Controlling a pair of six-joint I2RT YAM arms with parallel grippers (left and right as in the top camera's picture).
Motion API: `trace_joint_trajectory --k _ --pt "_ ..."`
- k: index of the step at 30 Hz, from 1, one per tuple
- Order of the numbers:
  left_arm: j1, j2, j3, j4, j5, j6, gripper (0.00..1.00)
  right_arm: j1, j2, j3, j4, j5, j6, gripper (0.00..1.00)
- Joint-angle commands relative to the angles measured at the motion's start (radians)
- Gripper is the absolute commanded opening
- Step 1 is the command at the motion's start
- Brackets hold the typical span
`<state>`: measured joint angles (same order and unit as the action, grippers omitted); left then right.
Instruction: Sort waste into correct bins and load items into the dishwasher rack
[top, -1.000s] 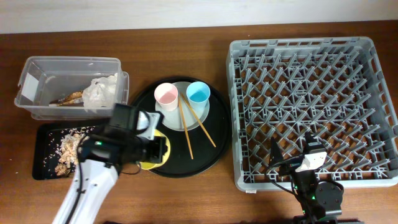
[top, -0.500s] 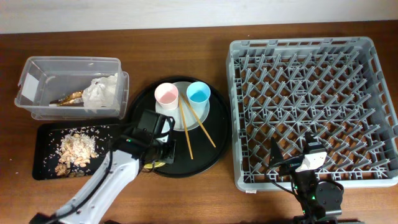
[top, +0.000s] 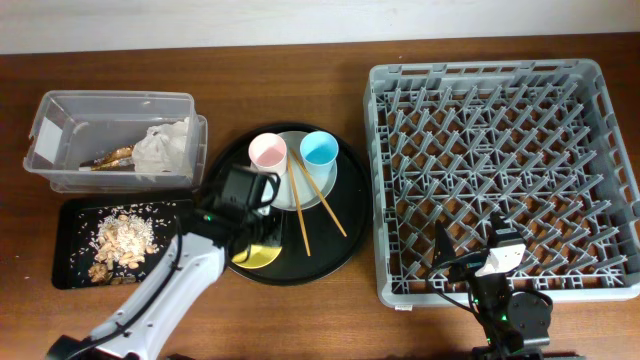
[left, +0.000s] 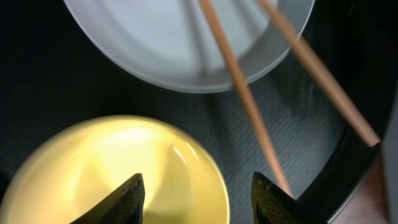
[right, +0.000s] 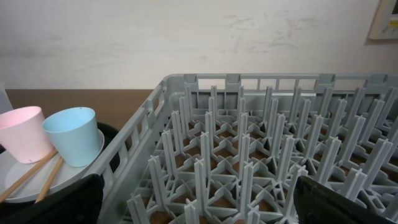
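Jaws of the left gripper (left: 199, 200) stand partly apart, straddling the right rim of the yellow bowl (left: 112, 168). One fingertip is above the bowl's inside and the other above the round black tray (top: 330, 250). We see nothing clamped, and we cannot tell whether a tip touches the rim. The right gripper (right: 199, 200) is spread wide and empty, hanging at the near edge of the dishwasher rack (top: 377, 180).

We judge the waste sorting done. The white napkin (top: 160, 148) and the gold-brown wrapper (top: 112, 158) lie in the clear box (top: 115, 97) at far left. The food scraps (top: 122, 238) are heaped on the flat black tray (top: 70, 215) just near of it.

Loading looks not yet begun, for we see nothing among the rack's pegs on the right. The bowl sits on the near left of the round tray. The pink cup (top: 267, 153) and light blue cup (top: 319, 149) stand on the plate (left: 174, 37) at its far side, and the chopsticks (top: 300, 215) lie slanted across plate and tray.
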<state>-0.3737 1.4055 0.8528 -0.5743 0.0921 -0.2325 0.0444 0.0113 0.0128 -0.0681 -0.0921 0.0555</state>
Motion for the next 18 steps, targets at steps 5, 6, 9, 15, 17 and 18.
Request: trace_joint_trajectory --k 5,6,9,15,17,18 --pt "0.156 0.000 0.446 -0.208 -0.014 -0.007 0.81 -0.006 -0.006 -0.007 -0.003 -0.002 0.002 0.99" --pt "0.183 0.000 0.490 -0.240 -0.014 -0.006 0.99 -0.006 -0.006 -0.007 -0.002 -0.003 0.005 0.98" --pt "0.273 -0.002 0.582 -0.303 -0.015 -0.006 0.99 -0.006 -0.006 -0.007 0.005 -0.076 0.034 0.98" --pt "0.386 0.000 0.595 -0.303 -0.014 -0.006 0.99 -0.006 -0.005 0.012 0.056 -0.219 0.037 0.98" --pt "0.391 0.000 0.595 -0.303 -0.014 -0.006 0.99 -0.006 0.002 0.067 0.031 -0.226 0.098 0.98" --pt "0.391 0.000 0.595 -0.303 -0.014 -0.006 0.99 -0.006 0.009 0.089 0.026 -0.226 0.117 0.98"
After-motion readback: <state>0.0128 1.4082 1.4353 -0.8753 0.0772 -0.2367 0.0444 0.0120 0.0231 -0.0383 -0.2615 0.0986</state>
